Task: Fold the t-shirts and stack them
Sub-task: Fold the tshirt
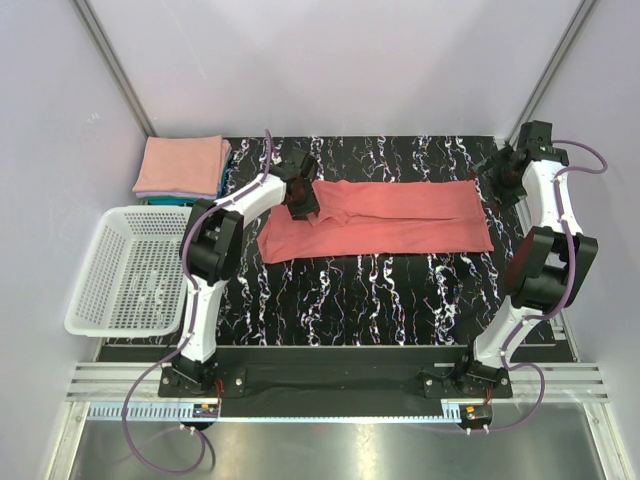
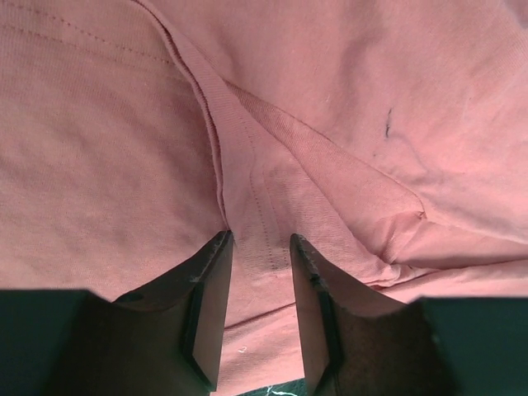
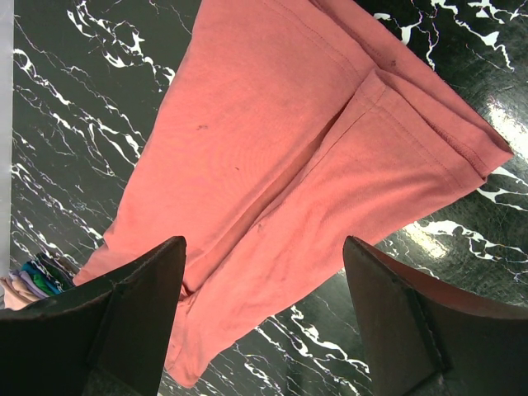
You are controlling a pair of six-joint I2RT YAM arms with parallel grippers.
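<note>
You have one coral-red t-shirt [image 1: 390, 218] spread flat, one folded stack [image 1: 180, 165], one basket [image 1: 130, 270]. Left gripper [image 2: 260, 239] half-parted, tips on collar fold. Right gripper [image 3: 262, 241] wide, empty, above shirt's right end.

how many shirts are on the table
At least 4 visible: a red shirt spread across the middle, and a folded pink shirt atop a lavender and a teal shirt in the far left corner. That pile may hide more.

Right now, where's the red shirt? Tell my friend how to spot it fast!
Look at the black marbled table. Across its far half lies the coral-red t-shirt, a long strip. Unlike the folded pile in the far left corner, it lies stretched out, alone.
</note>
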